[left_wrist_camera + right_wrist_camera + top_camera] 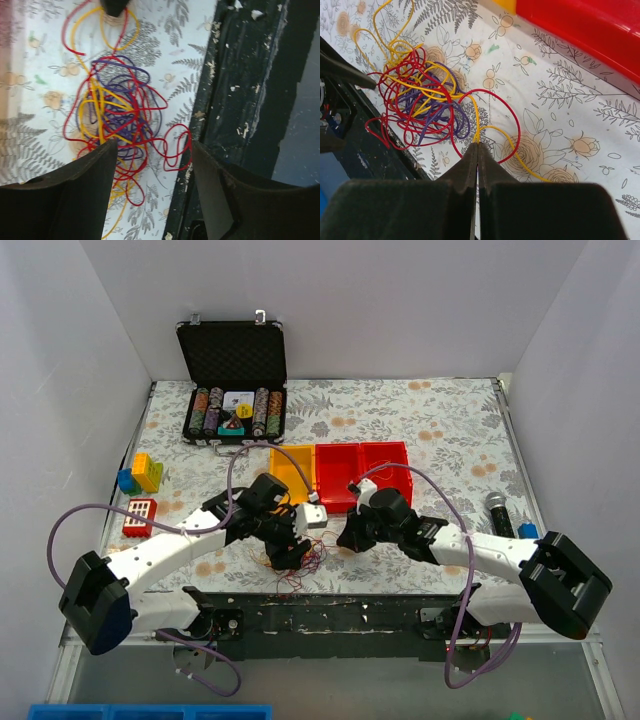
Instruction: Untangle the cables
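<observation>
Top external view: I see both arms reaching inward over a table (430, 420) covered in a floral cloth, meeting near its front edge. The cables (298, 565), a small knot of thin red, yellow and purple strands, lie on the cloth just below and between the two wrists. From the left wrist camera, the left gripper (152, 150) stands wide apart, gripping nothing, its two dark fingers flanking the lower part of the tangle. Red loops trail past the right finger and reach onto the dark, scuffed front rail (240, 100). At the top of that picture a dark tip sits against a loop of yellow and red strands. From the right wrist camera, the right gripper (477, 146) is pressed closed, fingers meeting in a thin seam. A yellow strand runs down to that seam and comes out on the right side, so the fingers appear to pinch it. The bulk of the knot sits up and to the left of those fingertips. Farther back on the table I see two red bins (360, 465) beside a yellow bin (290, 465), an open black case (235, 370) of poker chips, toy blocks (140, 472) at the left, and a microphone (497, 512) at the right.
</observation>
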Robot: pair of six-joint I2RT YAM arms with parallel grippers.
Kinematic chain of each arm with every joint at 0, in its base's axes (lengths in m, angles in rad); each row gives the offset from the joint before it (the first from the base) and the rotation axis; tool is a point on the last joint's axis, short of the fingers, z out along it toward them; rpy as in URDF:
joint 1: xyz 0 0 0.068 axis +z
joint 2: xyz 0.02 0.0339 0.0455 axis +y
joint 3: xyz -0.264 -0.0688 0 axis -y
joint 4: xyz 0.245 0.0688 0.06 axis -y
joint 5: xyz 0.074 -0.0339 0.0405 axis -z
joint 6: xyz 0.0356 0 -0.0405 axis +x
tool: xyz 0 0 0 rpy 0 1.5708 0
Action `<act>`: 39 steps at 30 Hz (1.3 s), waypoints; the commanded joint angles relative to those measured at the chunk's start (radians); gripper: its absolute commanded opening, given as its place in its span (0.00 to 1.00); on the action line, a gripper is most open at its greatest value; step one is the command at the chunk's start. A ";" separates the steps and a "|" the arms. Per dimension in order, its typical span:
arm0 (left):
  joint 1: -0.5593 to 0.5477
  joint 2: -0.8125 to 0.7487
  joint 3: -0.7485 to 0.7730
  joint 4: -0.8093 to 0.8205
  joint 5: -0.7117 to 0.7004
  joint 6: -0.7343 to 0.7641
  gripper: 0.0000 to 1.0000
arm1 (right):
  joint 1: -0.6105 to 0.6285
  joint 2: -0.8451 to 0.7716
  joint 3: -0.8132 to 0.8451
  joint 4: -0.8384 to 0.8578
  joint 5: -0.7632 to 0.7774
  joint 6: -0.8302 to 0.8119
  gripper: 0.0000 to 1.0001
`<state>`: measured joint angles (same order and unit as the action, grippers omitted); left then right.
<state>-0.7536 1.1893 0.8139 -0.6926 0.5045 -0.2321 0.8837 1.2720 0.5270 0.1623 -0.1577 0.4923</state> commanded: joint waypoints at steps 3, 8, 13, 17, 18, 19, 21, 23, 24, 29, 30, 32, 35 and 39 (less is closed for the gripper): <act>-0.041 -0.013 -0.039 -0.010 0.039 0.030 0.62 | -0.002 -0.028 -0.036 0.025 0.007 0.025 0.01; -0.058 0.007 -0.079 0.059 -0.052 0.077 0.62 | -0.002 -0.019 -0.044 0.040 -0.002 0.032 0.01; -0.062 0.041 -0.084 0.142 -0.075 0.088 0.63 | -0.003 -0.029 -0.041 0.037 -0.016 0.035 0.01; -0.076 0.070 -0.079 0.188 -0.066 0.085 0.62 | 0.000 -0.042 -0.042 0.032 -0.022 0.037 0.01; -0.078 0.075 -0.076 0.189 -0.063 0.091 0.59 | -0.002 -0.046 -0.044 0.031 -0.023 0.038 0.01; -0.082 0.079 -0.073 0.189 -0.063 0.097 0.54 | -0.002 -0.048 -0.045 0.031 -0.025 0.042 0.01; -0.085 0.082 -0.076 0.180 -0.055 0.106 0.39 | -0.002 -0.056 -0.047 0.029 -0.023 0.042 0.01; -0.087 0.082 -0.081 0.159 -0.046 0.132 0.22 | -0.002 -0.059 -0.041 0.022 -0.022 0.040 0.01; -0.087 0.079 -0.087 0.150 -0.050 0.138 0.14 | -0.002 -0.060 -0.033 0.016 -0.020 0.037 0.01; -0.085 0.018 -0.113 0.069 -0.109 0.158 0.00 | -0.002 -0.092 0.040 -0.067 0.003 0.002 0.01; -0.085 -0.005 -0.116 0.044 -0.121 0.157 0.00 | -0.002 -0.105 0.065 -0.095 0.023 -0.011 0.01; -0.084 -0.052 -0.117 -0.010 -0.145 0.165 0.00 | -0.002 -0.126 0.114 -0.145 0.064 -0.038 0.01; -0.079 -0.138 -0.127 -0.094 -0.178 0.175 0.00 | -0.003 -0.158 0.197 -0.234 0.124 -0.075 0.01; -0.073 -0.235 -0.182 -0.163 -0.222 0.192 0.00 | -0.002 -0.201 0.307 -0.325 0.219 -0.116 0.01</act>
<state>-0.8341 1.0416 0.6849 -0.7372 0.3428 -0.0738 0.8837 1.1271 0.7151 -0.0647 -0.0616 0.4419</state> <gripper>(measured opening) 0.015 0.022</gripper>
